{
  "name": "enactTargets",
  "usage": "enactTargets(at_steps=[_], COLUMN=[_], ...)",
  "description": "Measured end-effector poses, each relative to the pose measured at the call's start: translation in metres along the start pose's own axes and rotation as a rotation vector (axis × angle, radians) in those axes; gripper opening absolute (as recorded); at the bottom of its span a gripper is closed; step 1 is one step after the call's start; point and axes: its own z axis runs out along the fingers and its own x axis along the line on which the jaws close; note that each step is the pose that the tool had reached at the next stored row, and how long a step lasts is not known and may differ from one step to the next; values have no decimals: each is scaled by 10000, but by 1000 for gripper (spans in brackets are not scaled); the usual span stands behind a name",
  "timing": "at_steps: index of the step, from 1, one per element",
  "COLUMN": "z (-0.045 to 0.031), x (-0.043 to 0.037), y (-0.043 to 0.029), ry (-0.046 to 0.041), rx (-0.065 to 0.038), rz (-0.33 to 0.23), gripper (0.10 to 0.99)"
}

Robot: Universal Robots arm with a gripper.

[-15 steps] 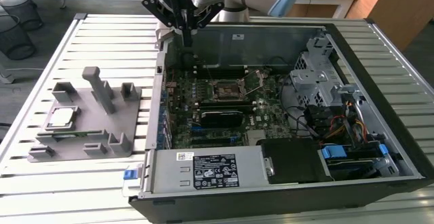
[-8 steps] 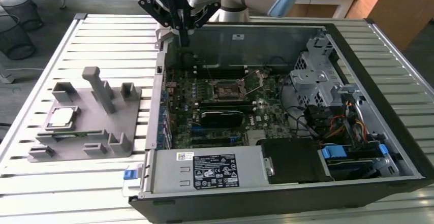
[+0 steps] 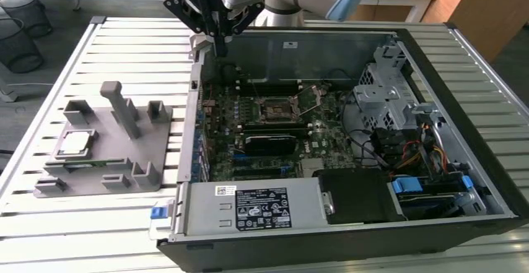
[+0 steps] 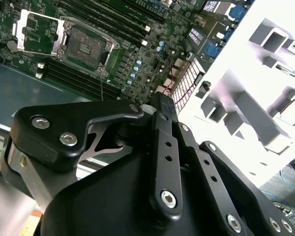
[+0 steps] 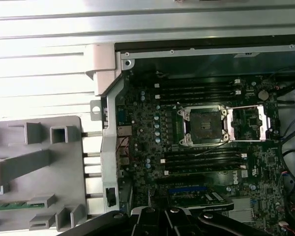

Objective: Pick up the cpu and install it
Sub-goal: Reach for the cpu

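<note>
1. One gripper (image 3: 220,49), clenched: fingers drawn together into a single narrow tip, with nothing gripped between them. Hangs above one corner of one open computer case (image 3: 463,62).
2. One cpu (image 3: 76,143), silver top up, lying flat in a recess of one grey holder (image 3: 132,161). Well apart from the gripper, outside the case wall, on one slatted metal table (image 3: 49,223).
3. One socket (image 5: 205,125) on one motherboard (image 5: 142,142), uncovered, with its one load plate (image 5: 248,123) swung open just beside it. Closer to the gripper than the cpu in the exterior view, yet clearly apart from the tip.
4. Two banks of memory slots (image 5: 201,91), one on each side of the socket. Too fine to count slot by slot.
5. One tall post (image 3: 124,109) on the holder, between the cpu and the gripper, among several shorter blocks whose number is hard to fix.
6. Deeper in the case, away from the gripper: one labelled power supply (image 3: 256,208), one black shroud (image 3: 269,143), one metal drive cage (image 3: 388,87).
7. Hidden or cut off:
   - Arm above the gripper cropped in the exterior view.
   - Gripper body cropped by the frame in both wrist views.
   - In the second wrist view, black linkages cover part of the motherboard.
   - Holder cropped in the first wrist view.
</note>
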Motion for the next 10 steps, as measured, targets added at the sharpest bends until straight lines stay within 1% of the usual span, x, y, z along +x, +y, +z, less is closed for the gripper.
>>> enactTargets(at_steps=[10], z=[0], x=[76], y=[-6], ry=[-1], rx=[-1], rz=[-1], gripper=[106])
